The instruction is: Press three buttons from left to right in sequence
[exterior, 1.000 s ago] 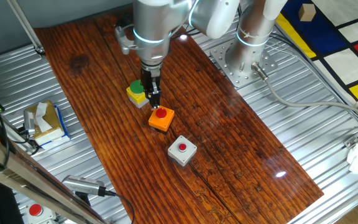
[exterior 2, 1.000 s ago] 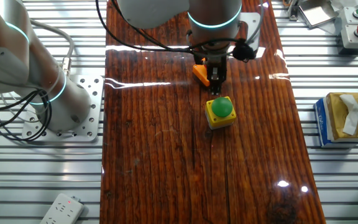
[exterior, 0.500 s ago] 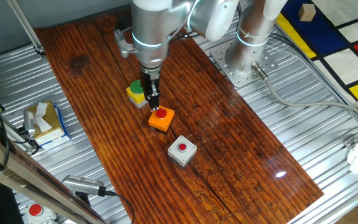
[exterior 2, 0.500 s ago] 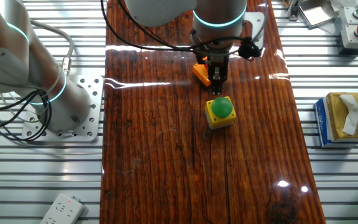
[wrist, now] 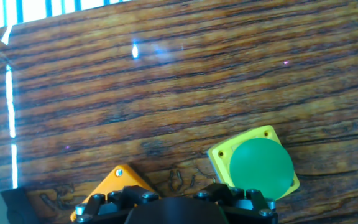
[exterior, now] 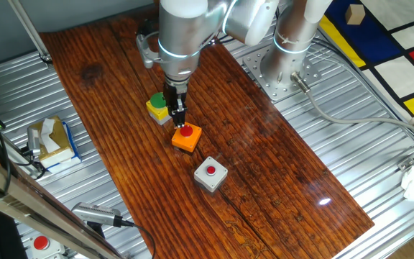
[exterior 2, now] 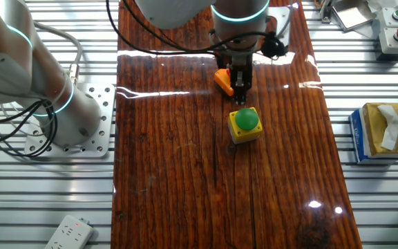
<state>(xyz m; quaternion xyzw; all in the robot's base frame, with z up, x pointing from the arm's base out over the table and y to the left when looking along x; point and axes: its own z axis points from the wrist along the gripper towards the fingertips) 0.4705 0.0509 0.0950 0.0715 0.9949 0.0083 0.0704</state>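
Note:
Three button boxes stand in a diagonal row on the wooden board: the yellow one with a green cap (exterior: pixel 158 106), the orange one with a red cap (exterior: pixel 186 136) and the grey one with a red cap (exterior: pixel 210 173). My gripper (exterior: pixel 180 119) points down between the yellow and orange boxes, its tip close above the orange box's far edge. In the other fixed view the gripper (exterior 2: pixel 239 95) stands between the yellow box (exterior 2: pixel 244 123) and the partly hidden orange box (exterior 2: pixel 222 80); the grey box is hidden. The hand view shows the green cap (wrist: pixel 261 167) and an orange corner (wrist: pixel 114 183); the fingertips are at the bottom.
A tissue box (exterior: pixel 51 140) lies on the metal table left of the board. A pale box with a red cap (exterior: pixel 40 244) sits at the front left corner. The arm's base (exterior: pixel 286 68) stands right of the board. A power strip (exterior 2: pixel 68 232) lies near the arm's base.
The arm has barely moved; the tip stays between the yellow and orange boxes. The buttons have not moved.

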